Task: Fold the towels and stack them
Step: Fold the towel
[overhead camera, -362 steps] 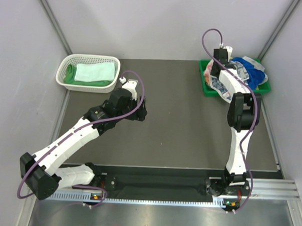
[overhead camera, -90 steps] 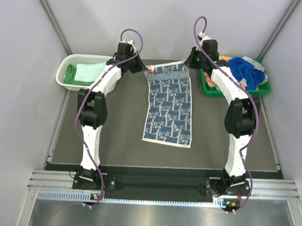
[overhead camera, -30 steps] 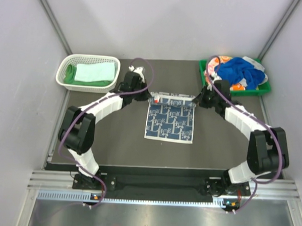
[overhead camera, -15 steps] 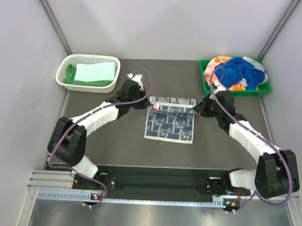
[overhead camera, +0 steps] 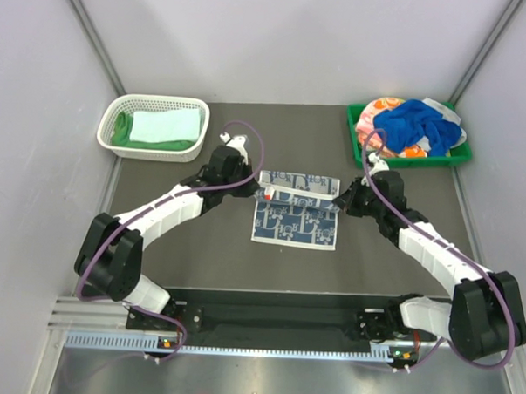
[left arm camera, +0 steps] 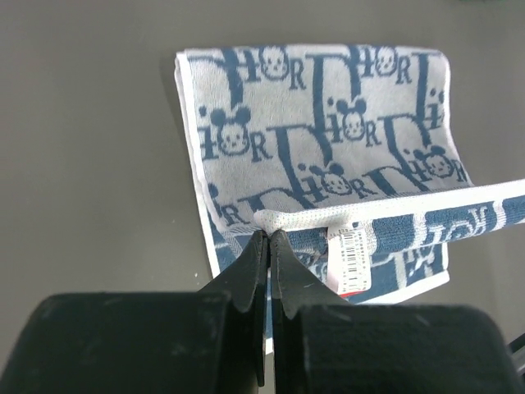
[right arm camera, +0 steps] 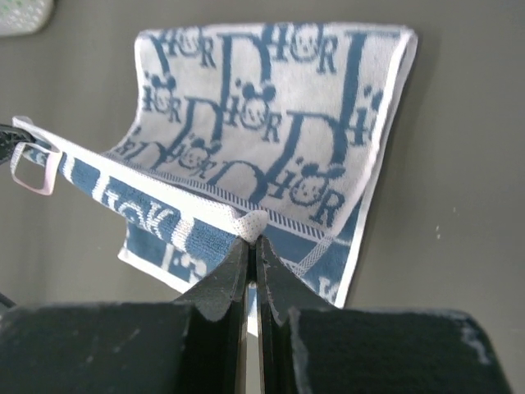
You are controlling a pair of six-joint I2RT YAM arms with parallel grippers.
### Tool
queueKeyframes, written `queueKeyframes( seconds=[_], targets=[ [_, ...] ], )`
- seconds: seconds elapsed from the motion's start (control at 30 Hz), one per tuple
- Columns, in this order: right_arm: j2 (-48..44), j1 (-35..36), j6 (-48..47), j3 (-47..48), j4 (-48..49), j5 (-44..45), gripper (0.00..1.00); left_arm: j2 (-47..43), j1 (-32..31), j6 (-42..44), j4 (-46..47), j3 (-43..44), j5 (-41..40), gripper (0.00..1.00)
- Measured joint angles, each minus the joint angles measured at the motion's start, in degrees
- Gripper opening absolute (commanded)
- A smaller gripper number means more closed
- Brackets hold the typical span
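Note:
A blue-and-white printed towel (overhead camera: 295, 218) lies in the middle of the table, its far half doubled over toward me. My left gripper (overhead camera: 262, 195) is shut on the left corner of the raised white hem (left arm camera: 268, 235). A barcode tag (left arm camera: 348, 258) hangs beside it. At the hem's right corner my right gripper (overhead camera: 337, 205) is shut as well (right arm camera: 252, 240). The hem stretches between the two grippers above the lower layer, pale side of the doubled-over half (left arm camera: 328, 123) up. A bright green towel (overhead camera: 121, 131) and a pale mint towel (overhead camera: 166, 126) lie folded in the basket.
The white mesh basket (overhead camera: 151, 155) stands at the back left. A green tray (overhead camera: 404, 160) at the back right holds a crumpled royal blue towel (overhead camera: 415, 123) and an orange-pink print towel (overhead camera: 379, 106). Grey walls close in both sides.
Both grippers have carried the held hem toward the near edge, over the towel's lower half, so the folded-over part has grown. Both arms have drawn back with it.

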Motion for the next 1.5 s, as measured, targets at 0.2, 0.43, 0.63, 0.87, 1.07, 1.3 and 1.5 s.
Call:
queueKeyframes(
  seconds=[0.2,0.43,0.63,0.87,1.07,1.3,1.5],
  targets=[
    [0.02,0.7,0.59,-3.72,0.59,-0.04,0.0,0.0,-1.18,-0.15,-0.24,-3.56,-0.02,0.0],
    [0.28,1.64,1.05,-6.45,2.38,-0.2,0.03,0.0,-1.73,-0.92,0.55,-7.1,0.17,0.0],
    [1.31,2.34,1.46,-8.52,3.76,-0.15,0.07,0.02,-2.38,-1.36,1.62,-9.57,0.2,0.0],
    [1.77,2.89,1.7,-10.34,3.48,2.64,0.22,0.02,-2.25,-1.53,1.79,-12.33,-1.77,0.13],
    [1.51,2.91,1.73,-10.36,2.51,4.35,0.31,0.02,-2.25,-1.55,2.08,-14.03,-1.33,0.1],
    [1.86,5.01,1.66,-9.75,1.64,6.88,0.34,0.02,-2.27,-1.53,2.34,-14.43,-1.01,0.08],
    [3.41,9.99,1.73,-6.58,0.68,10.71,0.34,0.09,-2.47,-0.87,2.73,-14.43,0.02,0.08]
  ],
)
